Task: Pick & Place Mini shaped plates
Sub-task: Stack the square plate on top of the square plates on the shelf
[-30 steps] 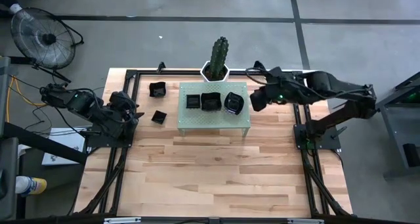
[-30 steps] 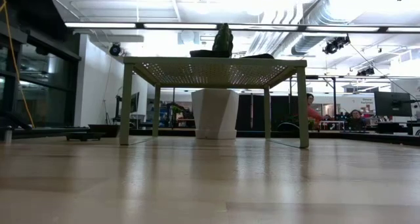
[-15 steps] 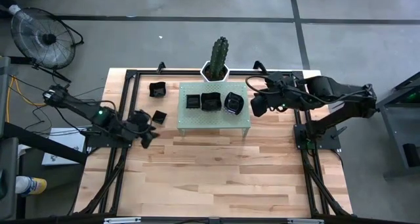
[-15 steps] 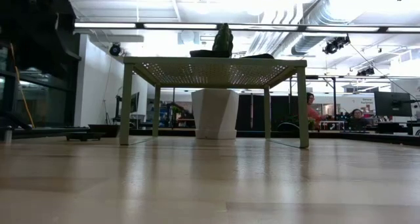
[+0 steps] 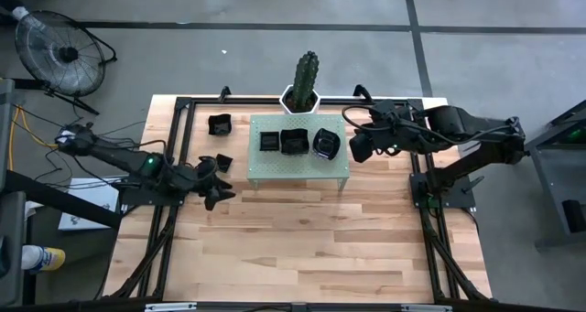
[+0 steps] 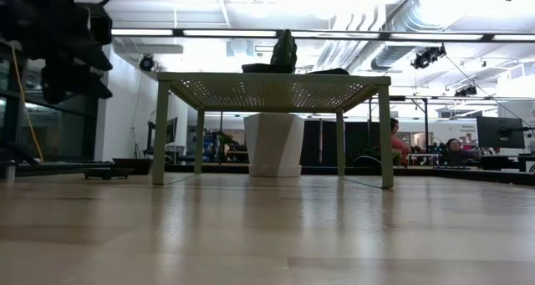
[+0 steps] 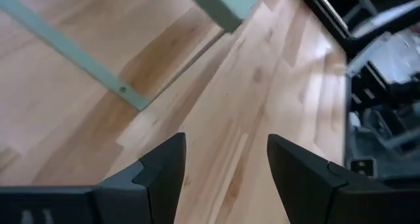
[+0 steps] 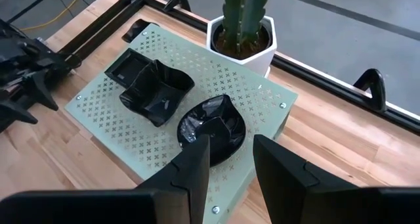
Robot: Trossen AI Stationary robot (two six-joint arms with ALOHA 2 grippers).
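Three glossy black mini shaped plates sit on the pale green perforated stand (image 5: 299,166): a square one (image 8: 131,67), a wavy one (image 8: 161,92) and a round one (image 8: 213,129). Two more lie on the wooden table left of the stand, one far (image 5: 220,123) and one (image 5: 224,159) just beyond my left gripper. My left gripper (image 7: 226,145) is open over bare wood by the stand's near-left leg (image 7: 223,4), with nothing between its fingers. My right gripper (image 8: 231,142) hovers open above the stand's right end, just short of the round plate.
A cactus in a white pot (image 5: 300,94) stands behind the stand at the table's far edge. Black frame rails (image 5: 174,129) run along the table's left and right sides. Bare wood (image 5: 302,248) spreads from the stand to the near edge. People sit in the room beyond (image 6: 397,143).
My left gripper has swung down and toward the table's right and near side, from the left frame rail past the nearer loose plate to the stand's near-left corner, turning as it went. It has stayed open. The plates have not moved.
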